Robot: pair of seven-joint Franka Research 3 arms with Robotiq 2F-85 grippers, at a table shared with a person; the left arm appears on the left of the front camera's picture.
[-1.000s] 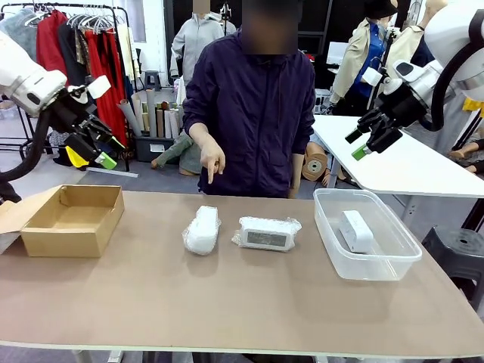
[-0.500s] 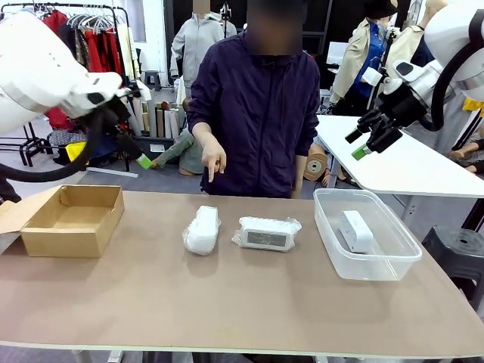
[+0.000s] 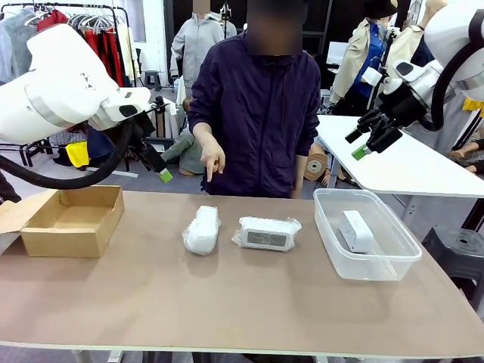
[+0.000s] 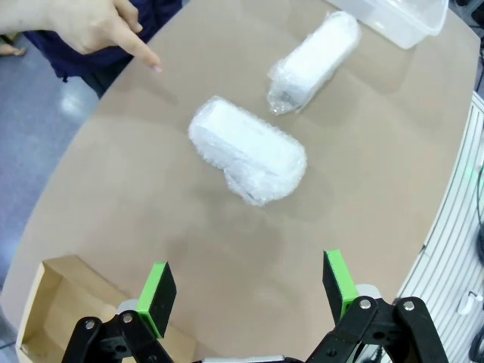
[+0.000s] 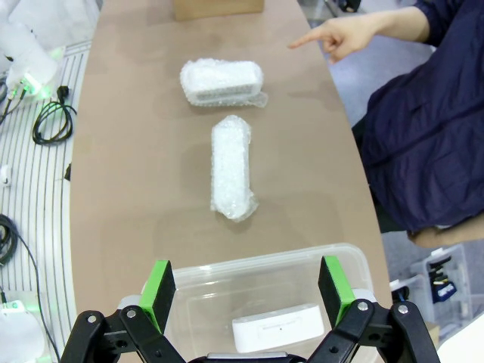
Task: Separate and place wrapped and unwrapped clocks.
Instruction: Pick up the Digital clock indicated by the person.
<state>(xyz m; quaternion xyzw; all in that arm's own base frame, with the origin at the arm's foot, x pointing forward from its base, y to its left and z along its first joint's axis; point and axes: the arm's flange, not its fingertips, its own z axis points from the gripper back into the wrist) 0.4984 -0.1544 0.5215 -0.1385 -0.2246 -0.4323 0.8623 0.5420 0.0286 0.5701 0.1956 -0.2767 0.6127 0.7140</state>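
Two bubble-wrapped clocks lie on the brown table. One wrapped clock (image 3: 202, 230) (image 4: 248, 150) (image 5: 221, 82) sits left of centre. The other wrapped clock (image 3: 266, 234) (image 4: 316, 59) (image 5: 231, 176) lies to its right, screen facing me. A bare white unwrapped clock (image 3: 355, 231) (image 5: 277, 328) rests inside the clear plastic tub (image 3: 393, 264) (image 5: 189, 291). My left gripper (image 3: 159, 168) (image 4: 249, 285) hangs open, high over the table's left part, above and short of the nearer wrapped clock. My right gripper (image 3: 361, 144) (image 5: 248, 280) stands open, high over the tub.
An open cardboard box (image 3: 72, 219) (image 4: 53, 302) stands at the table's left end. The person at the far side points a finger (image 3: 211, 175) (image 4: 148, 59) (image 5: 301, 39) down toward the left wrapped clock. A white table (image 3: 408, 162) stands behind on the right.
My left arm has swung rightward from above the cardboard box toward the table's middle, its gripper staying open. The right arm and the clocks have not moved.
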